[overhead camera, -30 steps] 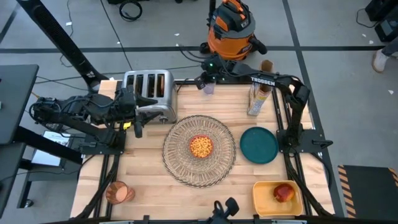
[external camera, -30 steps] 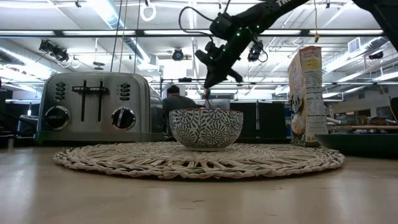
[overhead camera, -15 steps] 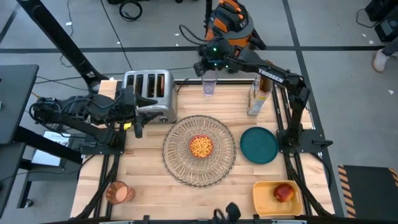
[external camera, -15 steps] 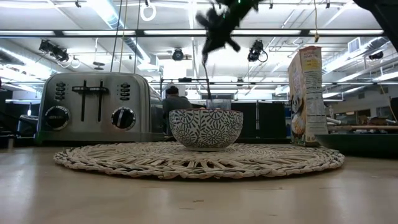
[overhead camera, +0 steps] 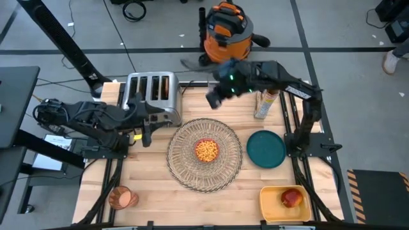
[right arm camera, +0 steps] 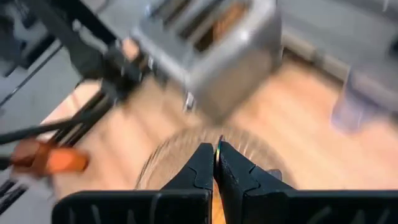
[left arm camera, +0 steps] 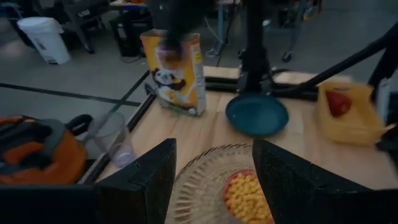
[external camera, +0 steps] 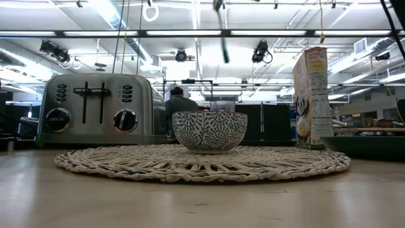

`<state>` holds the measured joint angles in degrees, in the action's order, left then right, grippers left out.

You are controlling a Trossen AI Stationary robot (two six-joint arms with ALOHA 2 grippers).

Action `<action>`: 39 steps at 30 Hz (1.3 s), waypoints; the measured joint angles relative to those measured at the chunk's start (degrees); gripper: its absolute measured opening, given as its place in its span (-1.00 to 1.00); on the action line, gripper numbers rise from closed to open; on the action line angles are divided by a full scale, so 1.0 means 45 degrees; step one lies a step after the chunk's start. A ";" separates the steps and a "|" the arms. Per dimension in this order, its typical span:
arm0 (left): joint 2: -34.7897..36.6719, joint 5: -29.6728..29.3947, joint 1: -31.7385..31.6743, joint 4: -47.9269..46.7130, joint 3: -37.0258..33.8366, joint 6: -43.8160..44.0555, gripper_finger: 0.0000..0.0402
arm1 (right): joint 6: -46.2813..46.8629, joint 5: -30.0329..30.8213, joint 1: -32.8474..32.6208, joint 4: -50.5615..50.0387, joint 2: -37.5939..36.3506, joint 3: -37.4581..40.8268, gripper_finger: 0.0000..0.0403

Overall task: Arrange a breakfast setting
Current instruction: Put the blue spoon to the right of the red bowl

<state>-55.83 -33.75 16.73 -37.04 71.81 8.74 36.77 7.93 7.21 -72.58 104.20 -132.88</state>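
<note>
A round straw placemat (overhead camera: 204,154) lies mid-table and carries a patterned bowl (external camera: 209,131) of yellow cereal (overhead camera: 206,151). My right gripper (overhead camera: 213,101) hovers high over the table's far side, shut on a thin spoon (external camera: 223,41) that hangs below it. My left gripper (overhead camera: 144,132) is open and empty in front of the toaster, its fingers (left arm camera: 146,183) about half open. A teal plate (overhead camera: 266,149) lies right of the mat. A red apple (overhead camera: 291,198) sits in the yellow tub. An amber cup (overhead camera: 120,198) stands near left. Toast (overhead camera: 165,86) sits in a toaster slot. My right gripper pinches the spoon's upper end (right arm camera: 219,144) between its two fingertips, coming from above. Only a sliver of the spoon shows between the tips. The spoon hangs upright below the fingers, clear of the table and everything on it.
The chrome toaster (overhead camera: 153,96) stands at the far left. A cereal box (overhead camera: 265,102) stands at the far right. A clear cup (left arm camera: 115,140) stands at the far edge. The yellow tub (overhead camera: 284,203) sits near right. Bare wood lies in front of the mat.
My right gripper has risen from the clear cup at the far edge, drawing the spoon up out of it, then swung toward the placemat. The spoon now hangs clear, high above the table. My left gripper has edged slightly toward the mat.
</note>
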 joint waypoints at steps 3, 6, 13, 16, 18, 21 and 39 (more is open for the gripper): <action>-0.0010 -0.0587 0.0131 -0.0415 0.0000 -0.0240 0.08 | 0.2127 -0.0016 -0.0998 -0.1317 -0.0135 -0.0005 -0.94; -0.0010 -0.1088 0.0142 -0.0641 0.0000 -0.0710 0.08 | 0.4140 -0.0134 -0.2003 -0.2105 -0.0122 0.0000 -0.94; -0.0010 -0.2575 0.0108 -0.0774 0.0000 -0.2050 0.08 | 0.7919 -0.1031 -0.3411 -0.2377 -0.0081 0.0012 -0.94; -0.0010 -0.3332 0.0108 -0.0805 0.0000 -0.2546 0.08 | 0.9087 -0.1408 -0.3511 -0.2530 -0.0081 0.0266 -0.94; -0.0005 -0.3586 0.0108 -0.0815 0.0000 -0.2913 0.08 | 0.9735 -0.1836 -0.3504 -0.2470 -0.0081 0.0661 -0.94; -0.0005 -0.3649 0.0108 -0.0824 0.0000 -0.3420 0.08 | 1.0842 -0.2510 -0.3504 -0.2564 -0.0068 0.1597 -0.94; -0.0005 -0.2619 -0.0086 -0.2787 -0.0005 -0.3100 0.08 | 1.9135 -0.4932 -0.1588 0.0951 -0.0042 0.9598 -0.94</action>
<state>-55.86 -45.54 16.34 -49.58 71.79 -5.21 122.88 -14.26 0.07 -68.31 104.01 -89.69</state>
